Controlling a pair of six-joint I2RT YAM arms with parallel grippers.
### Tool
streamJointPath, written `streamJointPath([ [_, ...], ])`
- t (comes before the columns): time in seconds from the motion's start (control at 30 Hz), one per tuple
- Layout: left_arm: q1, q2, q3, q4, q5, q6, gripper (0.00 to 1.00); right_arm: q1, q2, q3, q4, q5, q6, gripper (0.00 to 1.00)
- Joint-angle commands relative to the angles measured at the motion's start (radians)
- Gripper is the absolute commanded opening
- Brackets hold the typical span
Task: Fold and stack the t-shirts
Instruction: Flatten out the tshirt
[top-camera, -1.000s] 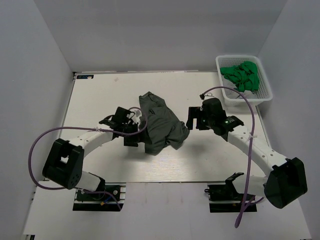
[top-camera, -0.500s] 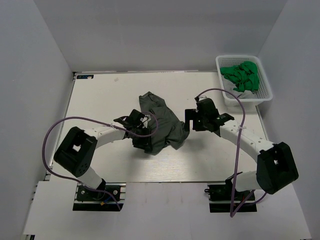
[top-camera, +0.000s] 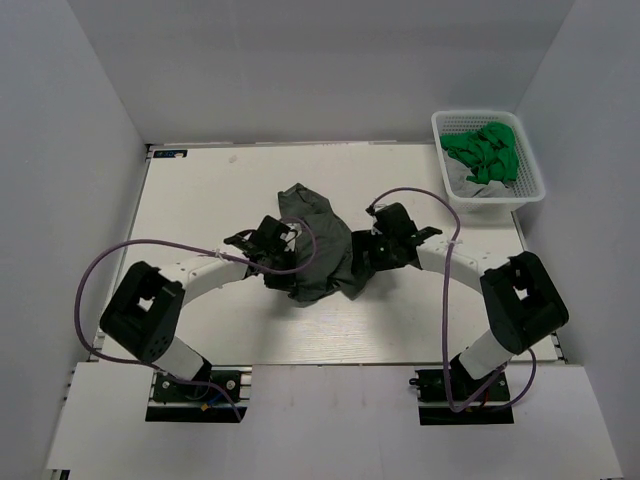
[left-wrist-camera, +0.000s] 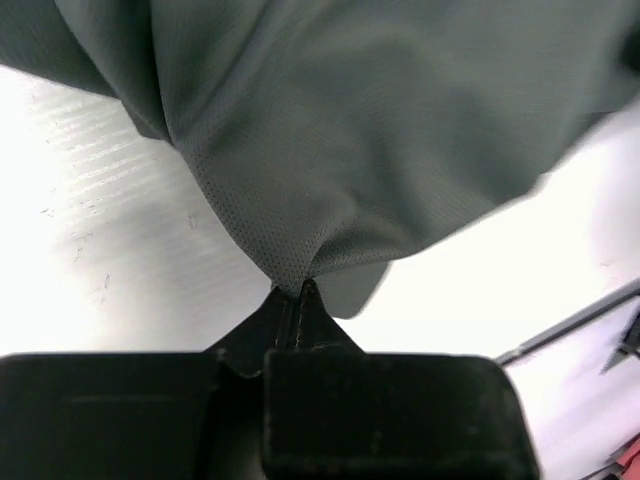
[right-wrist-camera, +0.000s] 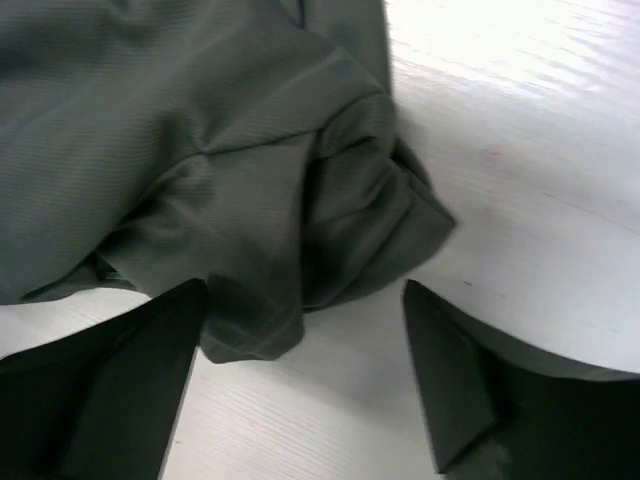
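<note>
Left wrist view: the left gripper (left-wrist-camera: 298, 292) clamps only a thin corner of the grey t-shirt (left-wrist-camera: 400, 130) heaped on the table (top-camera: 190, 200) — a tug could slip it — while the right gripper (right-wrist-camera: 305, 300), spread apart, may pinch doubled folds.

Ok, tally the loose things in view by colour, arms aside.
Charcoal grey t-shirt: 1
Green cloth heap: 1 (the shirts in it cannot be counted)
White lattice basket: 1
Light grey cloth under the green: 1
Total: 4

nothing readable for you in any view right now; that small dark strip (top-camera: 170, 153) at the far-left corner of the tabletop (top-camera: 200, 200) is too small to make out.
</note>
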Motion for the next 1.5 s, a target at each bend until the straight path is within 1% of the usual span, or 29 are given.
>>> streamJointPath([
  [0.0, -0.003, -0.087, 0.060, -0.014, -0.024, 0.000, 0.00, 0.011, 0.010, 0.018, 0.069, -0.068, -0.005, 0.81],
  [0.03, -0.003, -0.088, 0.060, -0.027, -0.024, -0.012, 0.00, 0.014, 0.004, 0.008, 0.072, -0.074, 0.001, 0.74],
  [0.07, -0.003, -0.109, 0.069, -0.027, -0.037, -0.012, 0.00, 0.011, 0.003, 0.004, 0.085, -0.080, -0.002, 0.41],
  [0.1, -0.003, -0.109, 0.070, -0.027, -0.046, -0.021, 0.00, 0.010, -0.003, -0.001, 0.087, -0.080, 0.001, 0.29],
  [0.13, 0.006, -0.124, 0.070, -0.027, -0.047, -0.032, 0.00, 0.004, -0.006, -0.004, 0.089, -0.081, 0.006, 0.23],
  [0.17, 0.006, -0.135, 0.070, -0.027, -0.047, -0.032, 0.00, 0.007, -0.008, -0.001, 0.092, -0.095, 0.003, 0.07],
  [0.2, 0.006, -0.153, 0.070, -0.016, -0.056, -0.032, 0.00, 0.008, -0.013, 0.005, 0.084, -0.101, 0.000, 0.00],
  [0.3, 0.006, -0.181, 0.103, -0.030, -0.086, -0.032, 0.00, 0.010, -0.029, 0.025, 0.064, -0.060, -0.002, 0.00],
  [0.4, 0.015, -0.227, 0.134, -0.041, -0.135, -0.032, 0.00, 0.005, -0.084, 0.030, 0.053, 0.055, 0.001, 0.00],
  [0.5, 0.015, -0.258, 0.212, -0.108, -0.230, -0.044, 0.00, 0.002, -0.172, 0.077, 0.012, 0.180, -0.005, 0.00],
  [0.53, 0.015, -0.258, 0.267, -0.126, -0.255, -0.044, 0.00, 0.004, -0.189, 0.093, -0.032, 0.234, -0.013, 0.00],
  [0.57, 0.015, -0.268, 0.298, -0.158, -0.308, -0.044, 0.00, 0.005, -0.239, 0.146, -0.042, 0.259, -0.025, 0.00],
  [0.6, 0.015, -0.279, 0.360, -0.169, -0.330, -0.044, 0.00, 0.004, -0.256, 0.163, -0.055, 0.302, -0.029, 0.00],
  [0.67, 0.015, -0.290, 0.427, -0.180, -0.388, -0.035, 0.00, 0.001, -0.311, 0.217, -0.094, 0.391, -0.048, 0.00],
  [0.7, 0.015, -0.290, 0.494, -0.180, -0.402, -0.025, 0.00, 0.002, -0.324, 0.249, -0.112, 0.405, -0.056, 0.00],
  [0.77, 0.015, -0.299, 0.559, -0.180, -0.424, 0.000, 0.00, 0.002, -0.365, 0.304, -0.129, 0.452, -0.063, 0.00],
  [0.8, 0.015, -0.299, 0.620, -0.180, -0.424, 0.014, 0.00, 0.001, -0.387, 0.359, -0.135, 0.455, -0.085, 0.00],
  [0.87, 0.015, -0.308, 0.680, -0.180, -0.435, 0.056, 0.00, 0.002, -0.404, 0.398, -0.144, 0.469, -0.098, 0.00],
  [0.9, 0.015, -0.322, 0.733, -0.180, -0.435, 0.072, 0.00, 0.004, -0.437, 0.436, -0.141, 0.468, -0.130, 0.00],
  [0.97, 0.015, -0.336, 0.781, -0.171, -0.445, 0.109, 0.00, 0.004, -0.459, 0.487, -0.126, 0.446, -0.170, 0.00],
  [1.0, 0.015, -0.353, 0.821, -0.157, -0.426, 0.121, 0.00, 0.001, -0.482, 0.523, -0.120, 0.419, -0.216, 0.00],
  [1.03, 0.015, -0.364, 0.839, -0.157, -0.410, 0.121, 0.00, 0.004, -0.487, 0.565, -0.126, 0.387, -0.229, 0.00],
  [1.07, 0.015, -0.373, 0.859, -0.145, -0.357, 0.136, 0.00, 0.005, -0.491, 0.612, -0.129, 0.345, -0.250, 0.00],
  [1.17, 0.015, -0.417, 0.941, -0.131, -0.259, 0.172, 0.00, 0.007, -0.513, 0.703, -0.120, 0.227, -0.290, 0.00],
  [1.23, 0.015, -0.443, 0.964, -0.108, -0.185, 0.187, 0.00, 0.007, -0.539, 0.766, -0.112, 0.199, -0.313, 0.00],
  [1.27, 0.015, -0.466, 0.990, -0.108, -0.156, 0.187, 0.00, 0.002, -0.543, 0.781, -0.112, 0.190, -0.316, 0.00],
  [1.3, 0.015, -0.476, 1.002, -0.108, -0.121, 0.196, 0.00, 0.005, -0.569, 0.791, -0.105, 0.140, -0.321, 0.00],
  [1.4, 0.015, -0.494, 1.069, -0.108, 0.040, 0.187, 0.00, 0.004, -0.606, 0.849, -0.100, 0.071, -0.324, 0.00],
  [1.47, 0.015, -0.494, 1.111, -0.108, 0.085, 0.176, 0.00, 0.002, -0.620, 0.878, -0.100, 0.034, -0.353, 0.00],
])
